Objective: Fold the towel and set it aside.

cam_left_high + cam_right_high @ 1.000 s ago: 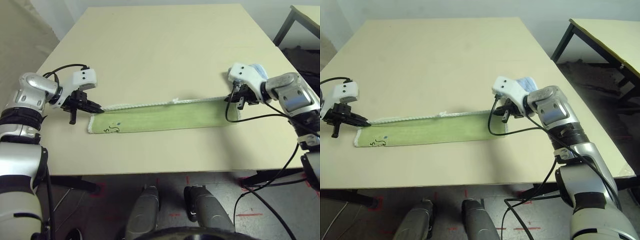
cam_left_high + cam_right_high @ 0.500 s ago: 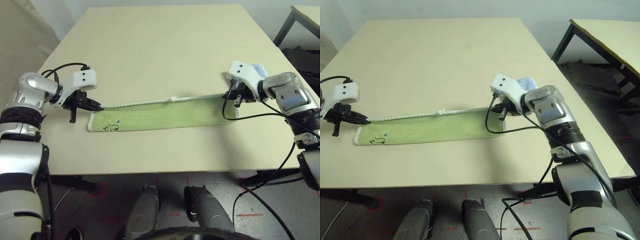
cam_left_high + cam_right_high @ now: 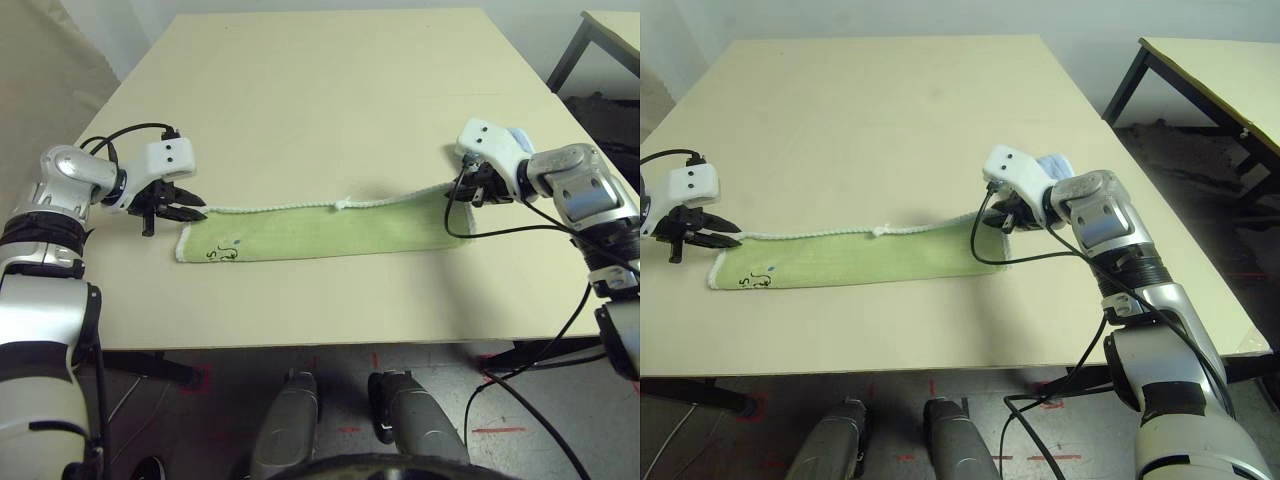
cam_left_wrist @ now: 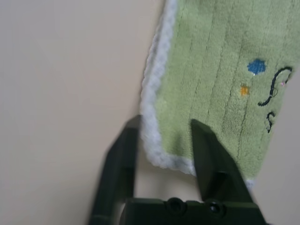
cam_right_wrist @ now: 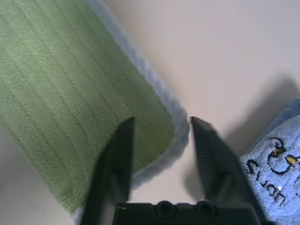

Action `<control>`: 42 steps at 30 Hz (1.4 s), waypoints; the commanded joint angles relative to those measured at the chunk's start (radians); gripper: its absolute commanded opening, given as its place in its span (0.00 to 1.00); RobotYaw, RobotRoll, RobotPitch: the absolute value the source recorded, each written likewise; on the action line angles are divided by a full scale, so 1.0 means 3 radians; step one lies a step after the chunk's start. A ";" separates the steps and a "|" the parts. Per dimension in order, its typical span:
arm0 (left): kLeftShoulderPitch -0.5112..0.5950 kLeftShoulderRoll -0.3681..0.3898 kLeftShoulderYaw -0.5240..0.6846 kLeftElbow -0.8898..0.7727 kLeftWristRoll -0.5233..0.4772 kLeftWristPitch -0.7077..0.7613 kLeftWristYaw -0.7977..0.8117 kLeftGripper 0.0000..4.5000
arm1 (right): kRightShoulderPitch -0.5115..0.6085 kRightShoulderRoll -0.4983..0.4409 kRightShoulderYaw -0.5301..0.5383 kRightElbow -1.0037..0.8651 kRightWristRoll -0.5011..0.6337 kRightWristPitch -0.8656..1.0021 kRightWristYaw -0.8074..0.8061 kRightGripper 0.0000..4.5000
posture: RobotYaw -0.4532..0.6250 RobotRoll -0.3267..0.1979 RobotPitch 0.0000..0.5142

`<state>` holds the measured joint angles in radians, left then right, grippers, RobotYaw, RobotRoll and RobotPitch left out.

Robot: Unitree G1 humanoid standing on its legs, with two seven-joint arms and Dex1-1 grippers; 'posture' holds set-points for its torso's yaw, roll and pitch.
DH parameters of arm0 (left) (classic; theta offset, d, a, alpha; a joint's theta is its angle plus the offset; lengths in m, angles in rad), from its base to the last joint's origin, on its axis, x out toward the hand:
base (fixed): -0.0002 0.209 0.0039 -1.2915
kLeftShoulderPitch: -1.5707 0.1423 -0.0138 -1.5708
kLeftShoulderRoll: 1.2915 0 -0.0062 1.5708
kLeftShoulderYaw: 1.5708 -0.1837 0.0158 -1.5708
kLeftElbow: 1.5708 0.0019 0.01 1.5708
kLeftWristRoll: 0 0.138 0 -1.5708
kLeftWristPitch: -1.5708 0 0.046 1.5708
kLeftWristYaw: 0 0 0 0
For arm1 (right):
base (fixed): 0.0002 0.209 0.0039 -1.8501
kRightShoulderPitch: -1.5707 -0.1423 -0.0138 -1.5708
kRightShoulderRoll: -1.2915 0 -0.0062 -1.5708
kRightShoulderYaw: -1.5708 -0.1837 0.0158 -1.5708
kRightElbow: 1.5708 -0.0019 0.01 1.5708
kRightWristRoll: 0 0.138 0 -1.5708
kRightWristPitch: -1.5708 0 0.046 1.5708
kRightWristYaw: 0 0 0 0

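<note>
Towel (image 3: 330,232) flat on table (image 3: 330,90) – left gripper (image 3: 192,212), right gripper (image 5: 161,136) agape over corners, gripping nothing; blue towel (image 5: 276,164) cropped.

green towel (image 3: 320,232) flat, pincers (image 3: 188,207) apart

bare table (image 3: 330,110) beyond towel (image 3: 320,233), blue towel (image 5: 274,161) near right tool (image 5: 159,140)
</note>
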<state>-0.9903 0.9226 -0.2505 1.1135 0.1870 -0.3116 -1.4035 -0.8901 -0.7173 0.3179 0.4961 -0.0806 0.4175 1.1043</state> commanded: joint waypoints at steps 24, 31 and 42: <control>0.0914 0.0280 0.0950 -0.0615 -0.0975 0.0179 -0.0386 0.99 | 0.0117 -0.0096 -0.1078 -0.0623 0.1239 0.2825 0.0071 1.00 | 0.44 0.62 0.30; 0.1065 0.0352 0.1164 -0.0952 -0.1917 0.1151 -0.0703 0.99 | -0.0147 -0.0046 -0.1135 0.0061 0.1319 0.3119 -0.0267 1.00 | 0.45 0.62 0.30; 0.1354 0.0356 0.1326 -0.0947 -0.2180 0.0706 -0.0703 0.99 | -0.0265 -0.0160 -0.0979 0.0594 0.1285 0.3062 -0.0416 1.00 | 0.45 0.62 0.30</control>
<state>-0.5907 1.0255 0.1295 0.8358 -0.4455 -0.0760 -1.6080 -0.9607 -0.7610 0.0098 0.6499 0.3074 1.3311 0.9870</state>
